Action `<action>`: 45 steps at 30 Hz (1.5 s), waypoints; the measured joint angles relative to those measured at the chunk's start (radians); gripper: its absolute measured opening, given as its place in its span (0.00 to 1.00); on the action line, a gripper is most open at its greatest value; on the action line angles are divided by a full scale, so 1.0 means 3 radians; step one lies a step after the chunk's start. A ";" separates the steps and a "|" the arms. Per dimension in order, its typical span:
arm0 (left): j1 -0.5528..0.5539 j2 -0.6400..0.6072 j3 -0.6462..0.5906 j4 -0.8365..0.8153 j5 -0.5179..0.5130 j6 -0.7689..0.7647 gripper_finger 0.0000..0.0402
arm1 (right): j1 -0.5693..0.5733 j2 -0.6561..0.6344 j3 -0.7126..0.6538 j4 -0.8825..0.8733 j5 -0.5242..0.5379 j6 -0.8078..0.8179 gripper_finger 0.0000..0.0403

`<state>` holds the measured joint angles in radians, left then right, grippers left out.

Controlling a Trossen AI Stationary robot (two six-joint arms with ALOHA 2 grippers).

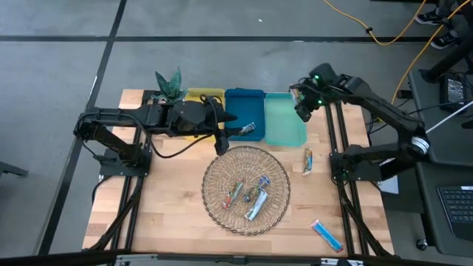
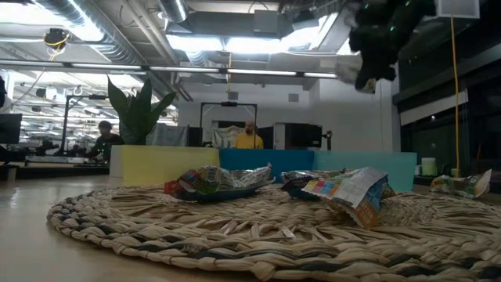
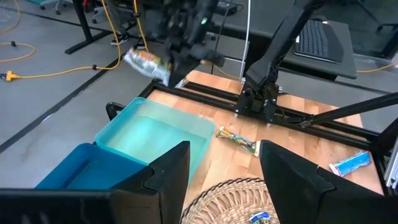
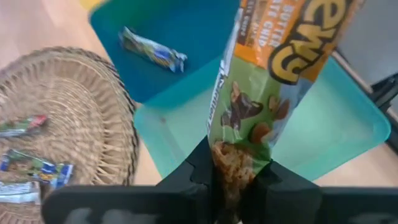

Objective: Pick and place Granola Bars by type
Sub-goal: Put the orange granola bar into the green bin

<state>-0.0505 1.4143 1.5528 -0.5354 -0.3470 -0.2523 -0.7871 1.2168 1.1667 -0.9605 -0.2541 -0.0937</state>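
One tan-green granola bar (image 4: 249,81) is pinched between my right gripper (image 1: 303,111) fingers, above the teal tray (image 1: 284,122) at its 12 o'clock edge. My left gripper (image 1: 220,144), jaws apart and empty, hangs at 12 o'clock of the wicker basket (image 1: 246,188), which holds three bars (image 1: 247,193). One bar (image 1: 246,129) lies in the blue tray (image 1: 244,111).

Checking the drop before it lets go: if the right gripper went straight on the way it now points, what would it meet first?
Most likely the teal tray. The right gripper, shut on a tan-green bar, points down at it, with the blue tray just beside. Depth is unclear, but nothing shows in between.
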 joint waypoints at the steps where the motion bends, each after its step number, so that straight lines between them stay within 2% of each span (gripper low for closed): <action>1: 0.0000 0.0000 0.0000 0.0000 0.0000 0.0000 0.46 | -0.0019 0.0073 0.0000 0.0001 0.0000 -0.0034 0.12; 8: 0.0000 0.0000 0.0000 0.0000 0.0000 -0.0001 0.46 | -0.0114 0.0579 -0.0011 0.0103 0.0009 -0.0176 0.12; 14: -0.0016 0.0000 0.0000 -0.0001 0.0001 -0.0016 0.46 | -0.0148 0.0878 -0.0253 0.0443 0.0008 -0.0172 0.12; 20: -0.0026 0.0000 0.0000 -0.0035 0.0001 -0.0024 0.46 | -0.0148 0.1023 -0.0564 0.0761 0.0089 -0.0153 0.12; 29: -0.0027 0.0117 0.0001 -0.0066 0.0006 -0.0075 0.46 | -0.0146 0.1223 -0.0833 0.0891 0.0143 -0.0154 0.12; 37: -0.0025 0.0332 0.0001 -0.0039 0.0178 -0.0128 0.46 | -0.0145 0.1350 -0.0919 0.1001 0.0142 -0.0154 0.12; 45: -0.0025 0.0402 0.0001 -0.0025 0.0168 -0.0150 0.46 | -0.0146 0.1415 -0.0919 0.1058 0.0115 -0.0145 0.13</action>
<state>-0.0582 1.5349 1.5532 -0.5429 -0.2966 -0.2973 -0.8310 1.6413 0.8909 -0.6433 -0.2197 -0.1371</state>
